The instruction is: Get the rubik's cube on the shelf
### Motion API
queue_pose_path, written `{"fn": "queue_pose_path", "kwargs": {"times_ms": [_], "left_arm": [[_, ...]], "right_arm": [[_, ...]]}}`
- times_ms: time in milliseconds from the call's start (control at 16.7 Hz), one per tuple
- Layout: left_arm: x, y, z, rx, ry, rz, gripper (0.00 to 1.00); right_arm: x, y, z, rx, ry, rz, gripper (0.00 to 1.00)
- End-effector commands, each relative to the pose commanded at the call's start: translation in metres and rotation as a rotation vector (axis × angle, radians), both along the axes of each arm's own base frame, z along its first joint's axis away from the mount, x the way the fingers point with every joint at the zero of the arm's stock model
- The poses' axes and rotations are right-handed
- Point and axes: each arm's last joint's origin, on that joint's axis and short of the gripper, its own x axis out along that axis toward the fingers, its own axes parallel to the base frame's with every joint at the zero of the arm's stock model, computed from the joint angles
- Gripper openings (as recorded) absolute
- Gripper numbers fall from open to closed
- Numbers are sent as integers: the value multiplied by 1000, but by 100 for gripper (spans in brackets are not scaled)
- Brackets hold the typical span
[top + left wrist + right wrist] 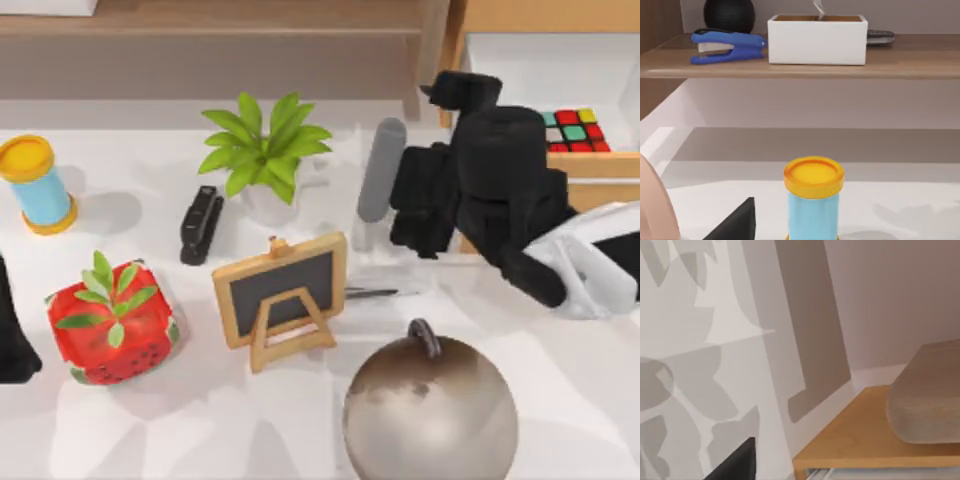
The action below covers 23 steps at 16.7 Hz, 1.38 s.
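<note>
The rubik's cube point(575, 131) lies inside the open white drawer point(520, 70) of the light-orange cabinet point(600, 166) at the back right. Its red, green and yellow squares face up. My right gripper point(425, 215) hangs just left of that drawer, with the black arm bulking between it and the cube; nothing shows in its grasp. The shelf point(200, 20) is a long brown ledge along the back, and its board point(800, 67) runs across the left wrist view. My left arm point(15, 335) rests at the table's left edge.
On the table are a blue can with a yellow lid point(35, 185), a black stapler point(201, 224), a plant point(262, 150), a strawberry box point(112, 322), a small chalkboard easel point(282, 297), a grey cylinder point(381, 168) and a metal kettlebell point(430, 410). The shelf carries a blue stapler point(727, 46) and a white box point(817, 39).
</note>
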Motion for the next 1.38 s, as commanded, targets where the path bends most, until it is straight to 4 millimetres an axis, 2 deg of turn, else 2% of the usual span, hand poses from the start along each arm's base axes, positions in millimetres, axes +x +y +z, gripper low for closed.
{"fn": "queue_pose_path", "kwargs": {"times_ms": [180,360,540,780,900,1140,1380], "left_arm": [[0,0,0,0,0,0,100],[0,0,0,0,0,0,100],[0,0,0,0,0,0,100],[0,0,0,0,0,0,100],[0,0,0,0,0,0,100],[0,0,0,0,0,0,100],[0,0,0,0,0,0,100]], "right_arm": [[29,6,16,86,241,-80,100],[59,-1,47,188,473,-237,100],[86,-24,85,292,674,-450,100],[113,-69,124,434,868,-756,100],[124,-91,129,496,947,-903,100],[142,-122,110,579,1077,-1139,100],[147,-132,101,602,1113,-1209,100]]}}
